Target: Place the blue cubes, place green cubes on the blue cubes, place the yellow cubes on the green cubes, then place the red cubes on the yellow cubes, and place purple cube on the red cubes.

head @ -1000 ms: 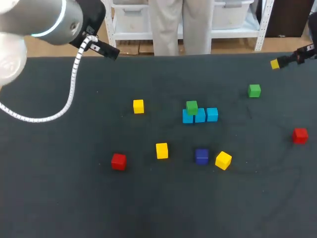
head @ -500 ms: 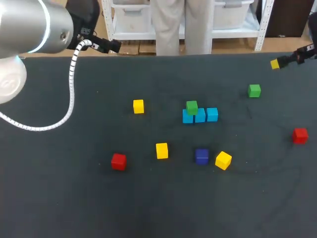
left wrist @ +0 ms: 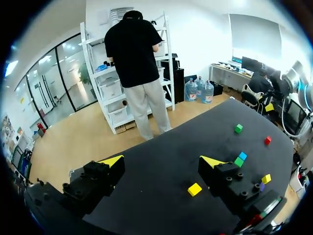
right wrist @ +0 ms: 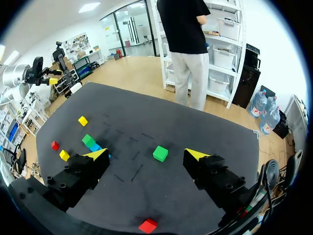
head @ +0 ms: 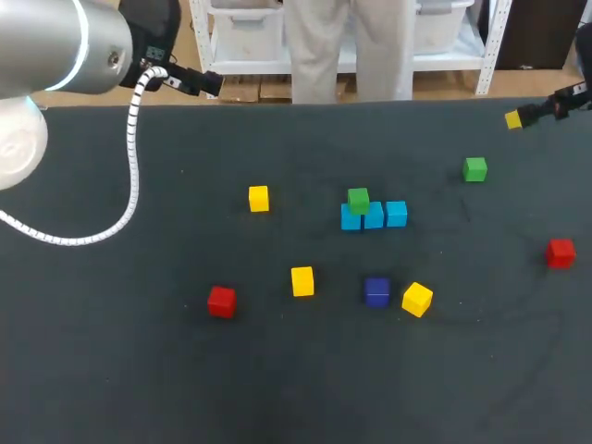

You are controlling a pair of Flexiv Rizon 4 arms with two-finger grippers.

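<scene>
Well, the big dark table (head: 111, 370) is flat and plain, and my two arms sit at its far corners. The left gripper (left wrist: 161, 161) has its fingers wide apart with nothing in them, and the right gripper (right wrist: 145, 154) is the same. On the table are three blue cubes (head: 374, 215) in a row near the middle, three yellow cubes (head: 302, 280) spread out, two green cubes (head: 475, 169), one on the end blue cube and one alone, two red cubes (head: 221, 301) far apart, and one purple cube (head: 376, 291) beside a yellow one.

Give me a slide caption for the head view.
One green cube sits on a row of three blue cubes, other coloured cubes scattered on the dark table.
</scene>
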